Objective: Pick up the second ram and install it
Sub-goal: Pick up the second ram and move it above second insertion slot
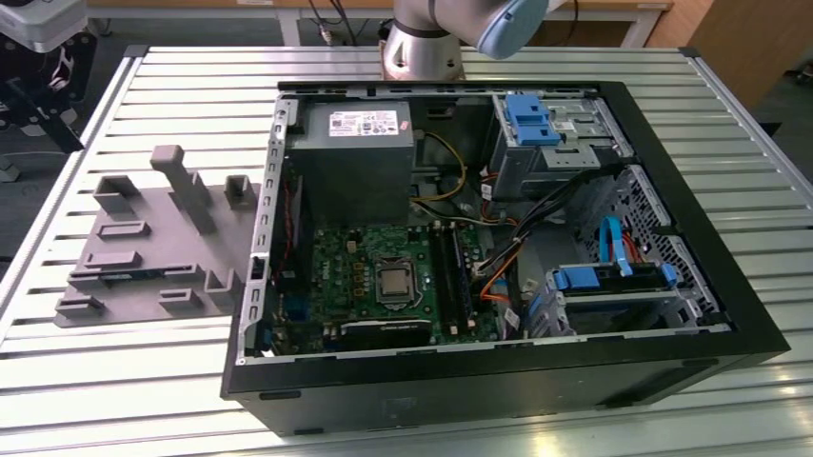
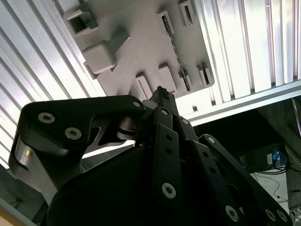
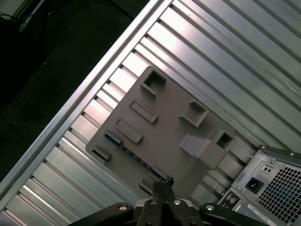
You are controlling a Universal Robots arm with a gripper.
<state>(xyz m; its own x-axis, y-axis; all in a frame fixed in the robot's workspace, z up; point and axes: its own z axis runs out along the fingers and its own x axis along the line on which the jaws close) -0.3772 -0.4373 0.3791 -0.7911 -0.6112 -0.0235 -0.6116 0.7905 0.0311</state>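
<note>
The second ram (image 3: 135, 154) stands on edge in a slot of the grey plastic fixture (image 3: 164, 125), seen as a thin dark strip with bluish marks. The second wrist view shows the same ram (image 2: 178, 59) in the fixture (image 2: 136, 52). My gripper (image 3: 163, 181) hangs well above the fixture's near edge, its black fingers pressed together with nothing between them. Its tip (image 2: 161, 92) also shows in the second wrist view. In the exterior view the fixture (image 1: 152, 214) lies to the left of the open computer case (image 1: 508, 381), whose motherboard (image 1: 368, 271) carries long black memory slots (image 1: 448, 271).
Upright grey blocks (image 1: 178, 176) rise from the fixture. The ribbed aluminium table (image 1: 152, 381) ends close beyond the fixture. Inside the case are a power supply (image 1: 349, 157), blue drive cages (image 1: 534, 119) and loose cables (image 1: 610, 238). The arm's base (image 1: 426, 43) stands behind the case.
</note>
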